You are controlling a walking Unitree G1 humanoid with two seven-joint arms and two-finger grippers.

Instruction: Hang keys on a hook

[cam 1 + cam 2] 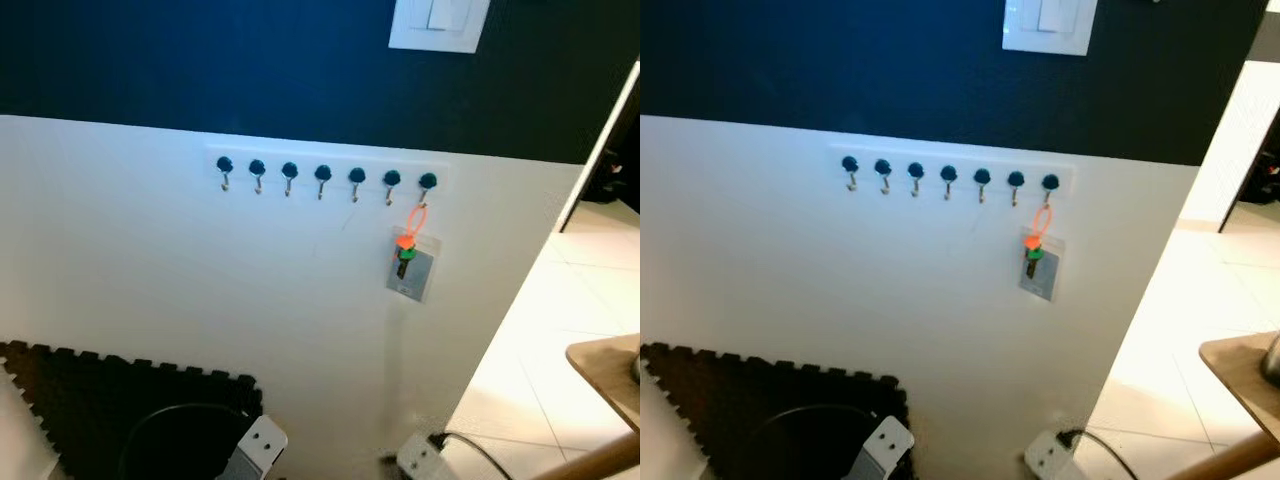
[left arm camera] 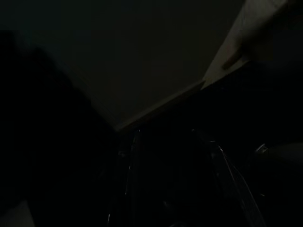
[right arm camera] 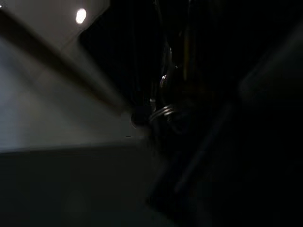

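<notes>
Hanging by an orange loop so they dangle clear, the keys [image 1: 406,252] sit on the last hook [image 1: 426,184] of a seven-hook rail [image 1: 325,177], at two o'clock. Both grippers' openings cannot be told.

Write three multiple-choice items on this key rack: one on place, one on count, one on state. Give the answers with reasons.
1. Where do the keys hang?
A. the hook at the robot's far left
B. the middle hook
C. the hook at the robot's far right

2. How many hooks does the rack have?
A. five
B. seven
C. nine

3. What is the state of the other hooks?
A. bare
B. each holds a key
C. broken off

Answers: 1 C, the orange loop runs up to the last hook on the right. 2 B, seven dark knobs sit in a row. 3 A, nothing hangs from the other six.
</notes>
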